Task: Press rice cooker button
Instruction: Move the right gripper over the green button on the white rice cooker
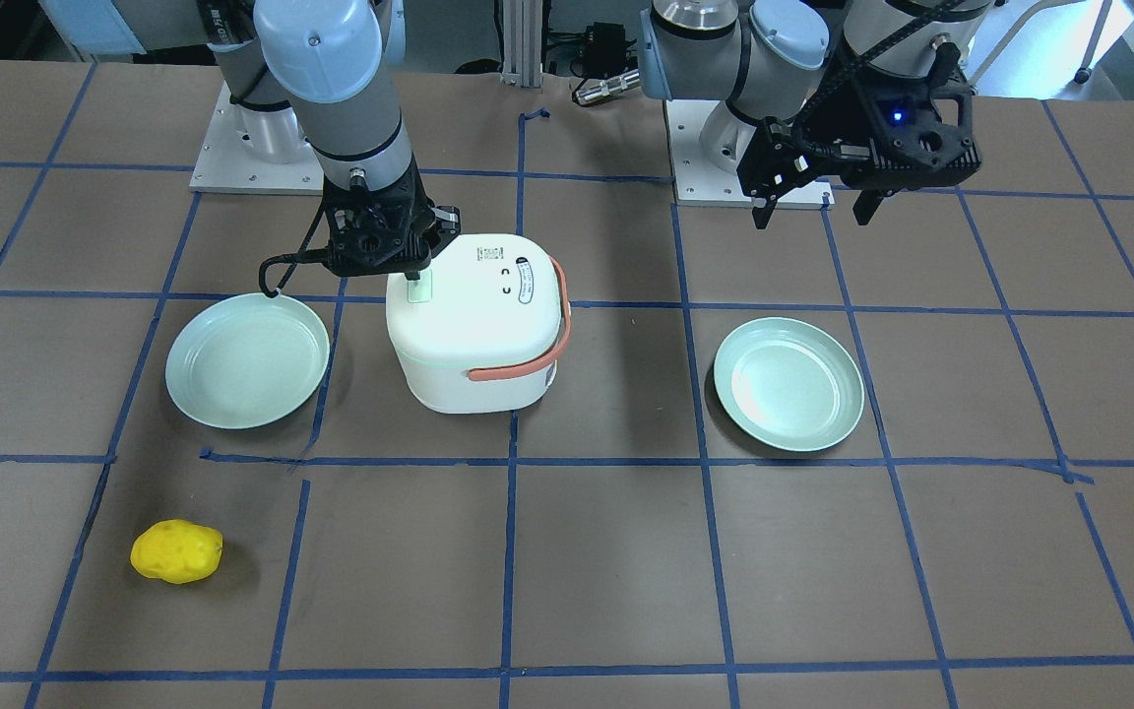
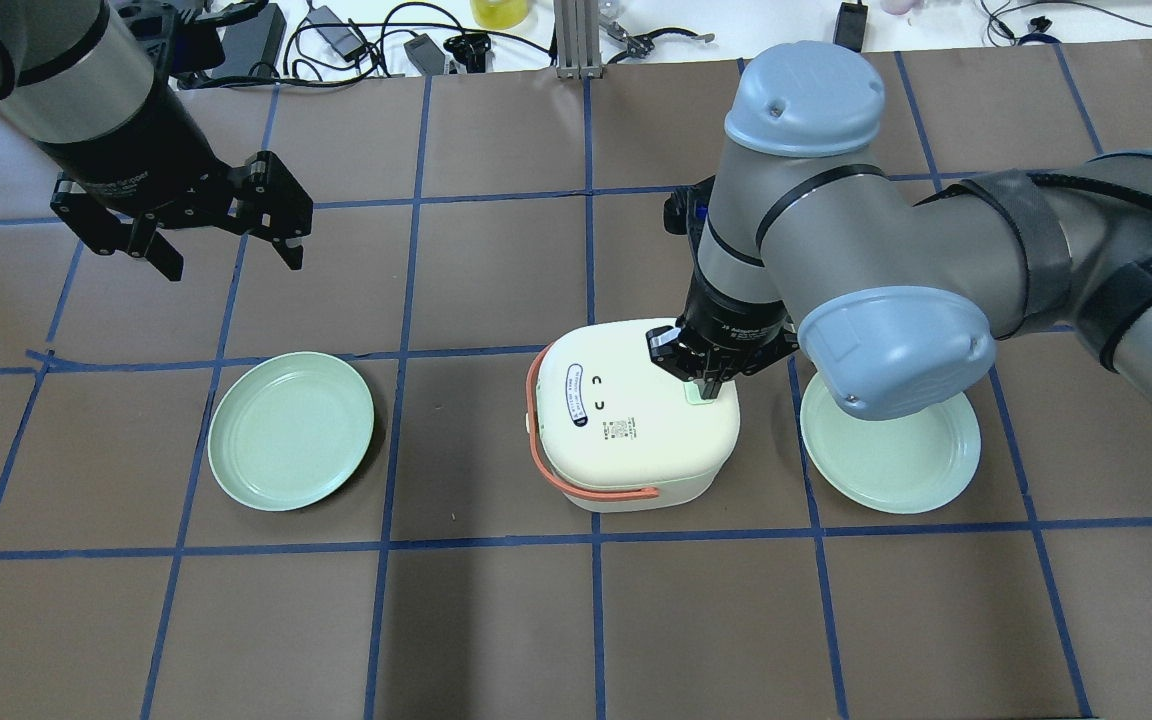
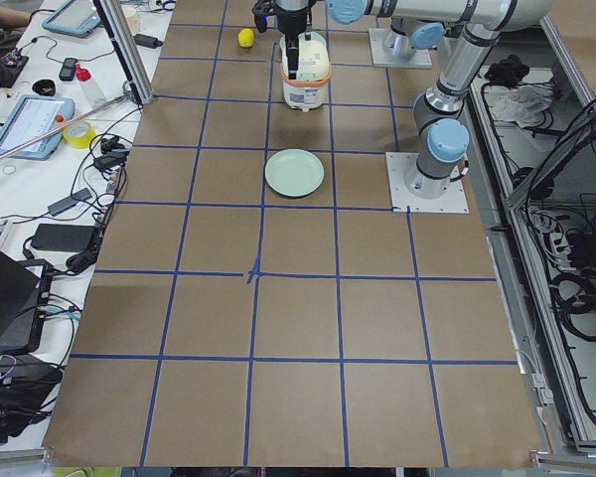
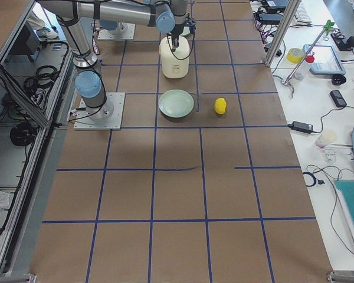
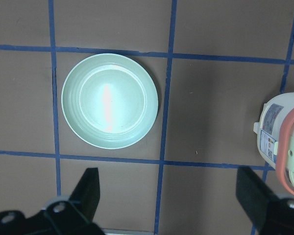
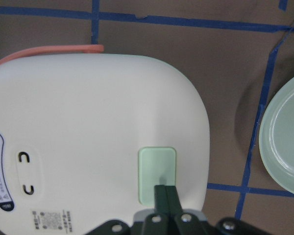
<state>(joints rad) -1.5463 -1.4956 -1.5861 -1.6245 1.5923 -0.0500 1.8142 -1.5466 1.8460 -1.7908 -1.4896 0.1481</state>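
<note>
A white rice cooker (image 2: 631, 420) with a salmon handle stands mid-table; it also shows in the front view (image 1: 473, 325). Its pale green button (image 6: 157, 174) sits on the lid's edge. My right gripper (image 6: 165, 195) is shut, its fingertips together and touching the button (image 2: 701, 392) from above, seen in the front view too (image 1: 416, 279). My left gripper (image 2: 228, 245) is open and empty, hovering well to the left above the table, on the right in the front view (image 1: 813, 209).
Two pale green plates flank the cooker: one (image 2: 291, 430) under the left gripper's side, one (image 2: 891, 450) partly under my right arm. A yellow potato-like object (image 1: 176, 551) lies far from the robot. Cables and gear lie beyond the table's far edge.
</note>
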